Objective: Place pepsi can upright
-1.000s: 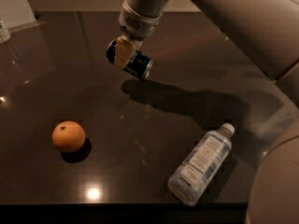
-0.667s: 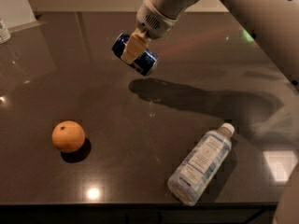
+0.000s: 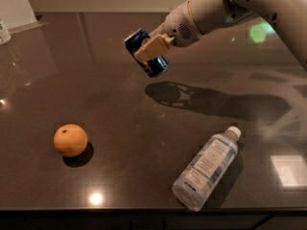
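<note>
The pepsi can (image 3: 145, 53) is dark blue with silver ends. It is held tilted in the air above the dark table (image 3: 96, 90), its shadow on the surface to the right below it. My gripper (image 3: 149, 49) comes in from the upper right and is shut on the can, with a tan finger (image 3: 154, 47) across the can's side.
An orange (image 3: 70, 140) sits at the front left. A clear plastic water bottle (image 3: 207, 168) lies on its side at the front right, near the table's front edge. A small container (image 3: 4, 31) stands at the far left edge.
The gripper has lifted the can higher off the table and rotated it, so the can is less flat and more tilted. The arm has swung up and to the right.
</note>
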Controlling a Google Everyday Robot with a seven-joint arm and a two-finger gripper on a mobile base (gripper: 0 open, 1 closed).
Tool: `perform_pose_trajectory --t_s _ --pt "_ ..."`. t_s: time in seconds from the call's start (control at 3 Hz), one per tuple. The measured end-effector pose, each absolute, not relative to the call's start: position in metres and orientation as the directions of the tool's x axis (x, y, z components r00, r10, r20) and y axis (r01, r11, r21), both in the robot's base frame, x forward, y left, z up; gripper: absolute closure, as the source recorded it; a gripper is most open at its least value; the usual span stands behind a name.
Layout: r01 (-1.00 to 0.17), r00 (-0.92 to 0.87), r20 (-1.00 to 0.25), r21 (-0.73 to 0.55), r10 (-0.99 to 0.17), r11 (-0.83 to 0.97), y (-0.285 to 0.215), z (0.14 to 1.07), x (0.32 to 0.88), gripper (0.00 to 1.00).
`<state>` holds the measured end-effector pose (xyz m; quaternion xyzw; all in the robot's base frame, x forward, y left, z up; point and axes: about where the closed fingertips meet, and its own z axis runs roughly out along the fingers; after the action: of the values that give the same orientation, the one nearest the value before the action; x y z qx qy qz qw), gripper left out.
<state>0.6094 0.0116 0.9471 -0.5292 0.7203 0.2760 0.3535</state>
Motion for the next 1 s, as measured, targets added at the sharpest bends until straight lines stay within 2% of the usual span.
perform_pose_trajectory --t_s 0.67,1.0 --pt "-0.938 -0.235 -0.905 0.115 -0.356 0.326 -0.009 0.94 0.602 1.0" --pt "-0.932 -0.244 -0.926 0.142 -0.287 0.333 -0.016 0.935 0.6 1.0"
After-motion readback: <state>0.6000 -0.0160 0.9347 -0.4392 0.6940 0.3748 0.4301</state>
